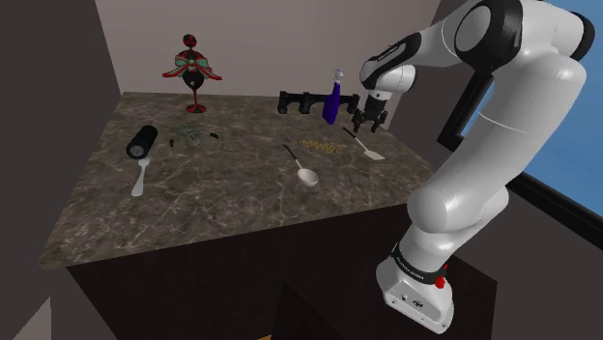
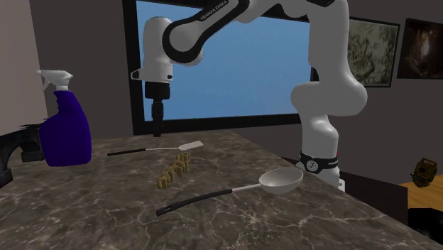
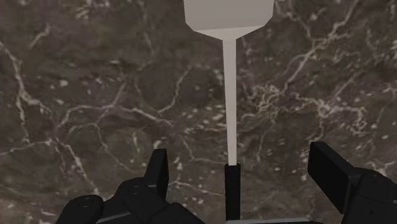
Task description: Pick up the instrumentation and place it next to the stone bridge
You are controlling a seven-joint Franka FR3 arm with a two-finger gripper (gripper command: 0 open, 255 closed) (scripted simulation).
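Shoulder view, from its left: the dark stone bridge (image 1: 300,101) stands beyond the claw (image 1: 368,124), with a blue spray bottle (image 1: 333,101) between them. The spatula (image 1: 365,145) lies on the marble counter (image 1: 242,203) directly beneath the claw. The wrist view shows the fingers (image 3: 159,172) spread, and the spatula's black handle lies between them untouched.

fingers (image 3: 159,172) apart, the gripper (image 3: 245,167) straddles a pale spatula (image 3: 229,95) on dark marble (image 3: 95,95).

Shoulder: high behind arm (image 1: 483,145). Second exterior: low, opposite, facing it. Wrist: close overhead. All share spatula (image 3: 229,16).
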